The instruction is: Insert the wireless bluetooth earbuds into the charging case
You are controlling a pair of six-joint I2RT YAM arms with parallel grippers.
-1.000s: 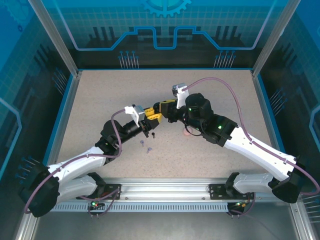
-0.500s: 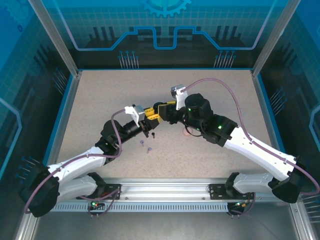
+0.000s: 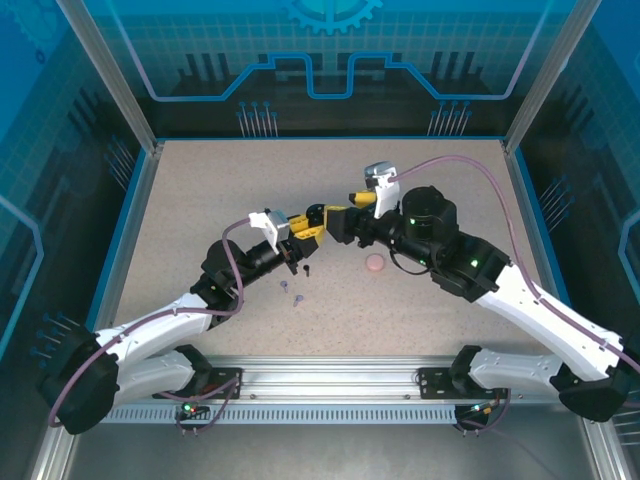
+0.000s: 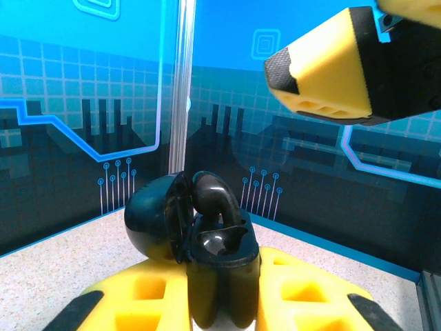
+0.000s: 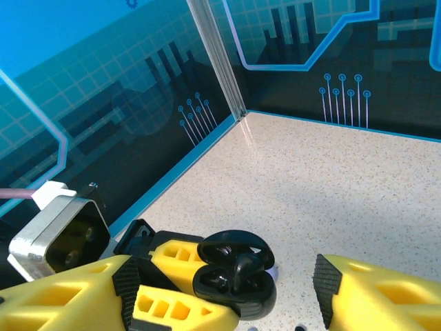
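Left claw (image 3: 303, 235) tight around open black charging case (image 4: 220, 269), black earbud (image 4: 213, 196) inside; right claw (image 3: 322, 221) apart.

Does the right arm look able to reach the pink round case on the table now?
Probably yes: the pink case lies uncovered beside that arm's wrist, and the right gripper is open.

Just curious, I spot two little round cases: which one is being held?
The black case, lid open, clamped in the left hand; the pink case lies on the table.
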